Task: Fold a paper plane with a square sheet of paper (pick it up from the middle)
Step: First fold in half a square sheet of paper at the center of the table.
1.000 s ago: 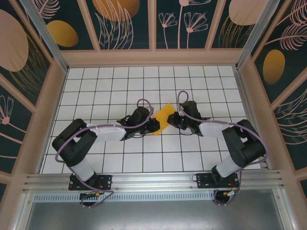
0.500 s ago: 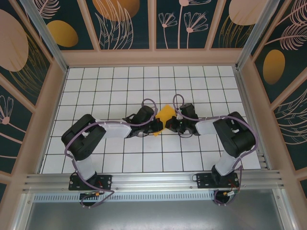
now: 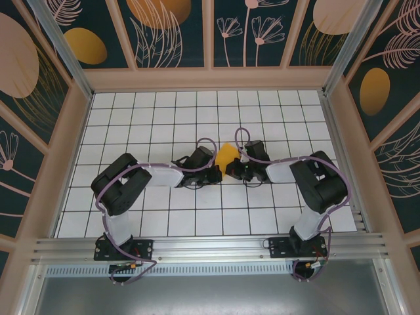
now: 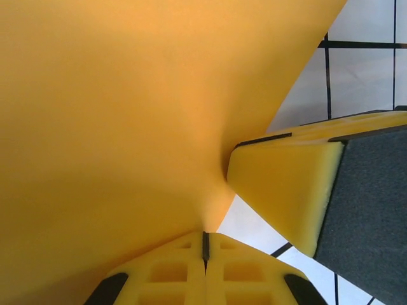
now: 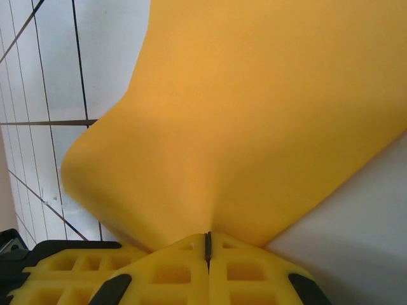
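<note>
Paper sheet (image 3: 226, 155), orange-yellow, sits at mid-table between two arms, each sharply bent at the elbow with its forearm low and reaching inward. The left gripper (image 3: 212, 172) has its jaws pressed together on the sheet's left portion; in the left wrist view the paper rises out of the seam between them. The right gripper (image 3: 233, 169) is likewise clamped on the right portion, the paper bowing away from it. The grippers lie near each other. Surface: white gridded table (image 3: 157, 125). Enclosure: dark floral wall panels (image 3: 170, 29), with an aluminium rail (image 3: 210, 248) at the near edge.
</note>
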